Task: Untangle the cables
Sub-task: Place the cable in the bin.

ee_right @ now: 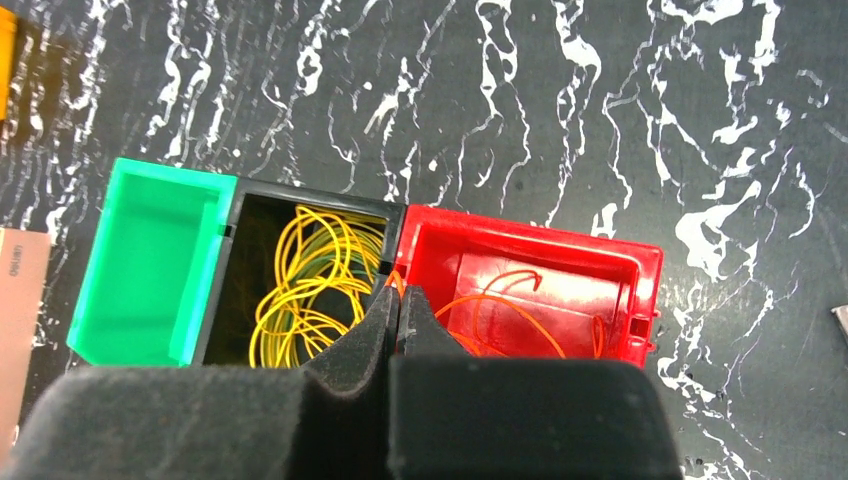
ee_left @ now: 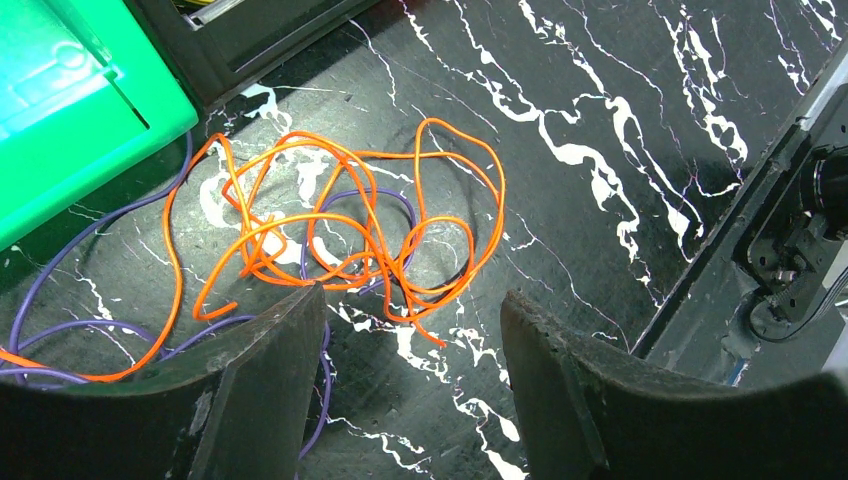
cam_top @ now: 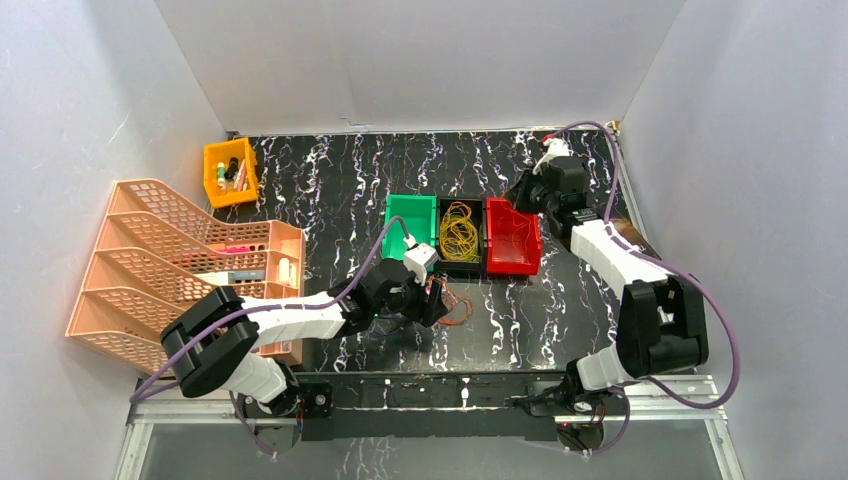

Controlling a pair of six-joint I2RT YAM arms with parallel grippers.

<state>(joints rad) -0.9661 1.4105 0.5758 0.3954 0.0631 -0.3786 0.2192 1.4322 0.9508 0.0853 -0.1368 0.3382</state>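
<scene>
A tangle of orange cables point(ee_left: 340, 230) lies on the black marbled table with a thin purple cable point(ee_left: 385, 200) looped through it. My left gripper point(ee_left: 410, 315) hovers open just short of the tangle, nothing between its fingers; in the top view this gripper point(cam_top: 437, 303) sits beside the orange cables point(cam_top: 458, 305). Yellow cables point(ee_right: 310, 280) fill the black bin point(ee_right: 310, 192). More orange cable point(ee_right: 500, 305) lies in the red bin point(ee_right: 530, 228). My right gripper point(ee_right: 398, 295) is shut above the wall between those bins; an orange strand shows at its tips, and I cannot tell whether it is pinched.
A green bin point(cam_top: 405, 210) stands left of the black bin point(cam_top: 460, 268) and the red bin point(cam_top: 512, 268). A pink stacked file tray point(cam_top: 180, 260) fills the left side. A small yellow bin point(cam_top: 213, 160) with small items sits at the back left.
</scene>
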